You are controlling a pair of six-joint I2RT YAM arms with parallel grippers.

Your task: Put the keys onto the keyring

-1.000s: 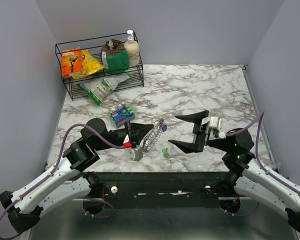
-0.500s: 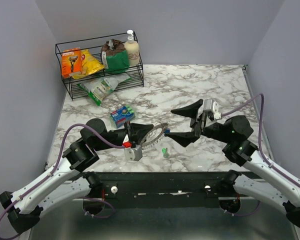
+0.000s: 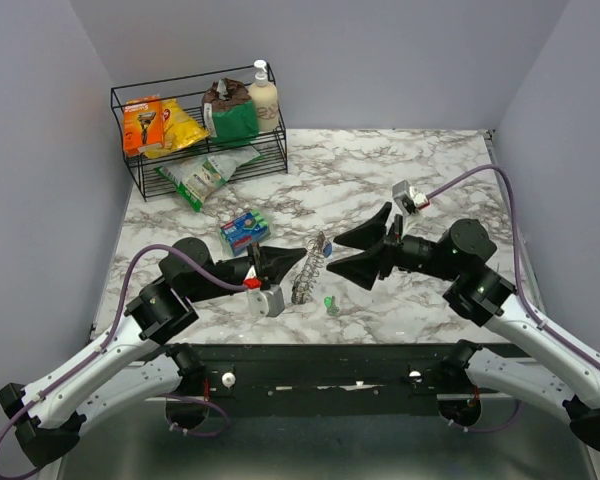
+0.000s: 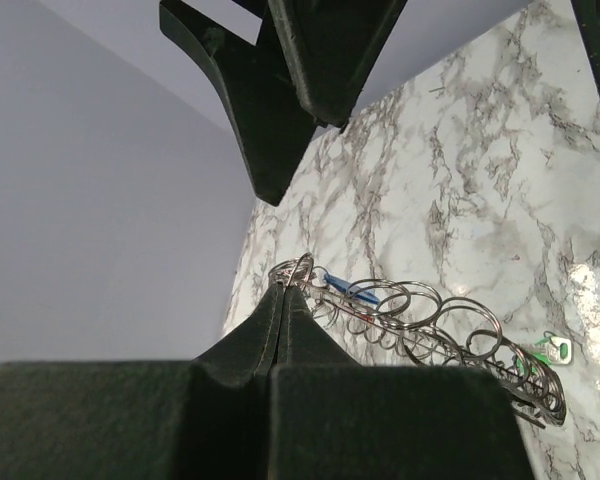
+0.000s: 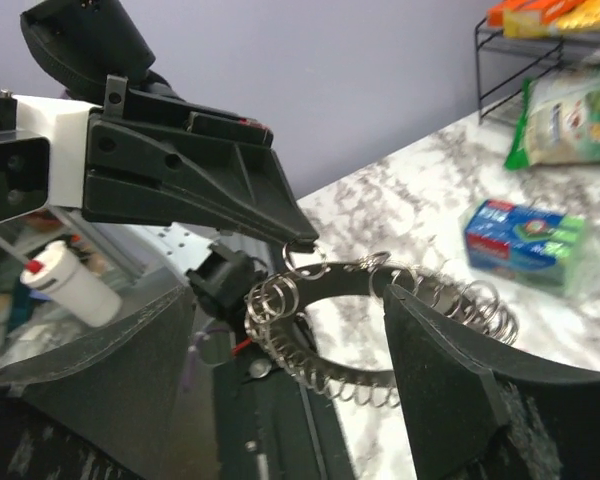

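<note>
Bench [image 3: 430,170]: marbled top, wire rack [image 3: 270,155] of packets at the far left, well apart from the work. All action sits near the front edge, between the two arms.

Left pincer [image 4: 283,300]: pressed together, pinching one small loop at the end of the keyring [image 3: 305,272]. The keyring reads as a long string of silver split loops. It is held up by that one end while the rest trails down toward the bench. Judged reason: lifting one end presents the loops sideways to the other arm and keeps the string from sliding about.

Right pincer [image 3: 352,256]: spread wide, holding nothing, tips aimed leftward at the keyring and very close to it. In the right wrist view the loops lie between its two fingers. Contact cannot be confirmed. Judged reason for the wide spread: room to close on a loop or on a key without knocking the string.

Keys: a green-headed key [image 3: 330,302] lies on the bench just to the right of the keyring's low end. Whether it is already linked to a loop cannot be told. A blue-headed key [image 4: 358,294] sits among the loops and appears threaded on. No red-headed key can be made out.

Step in hand, as judged: right arm is closing in to work a key onto a loop.
</note>
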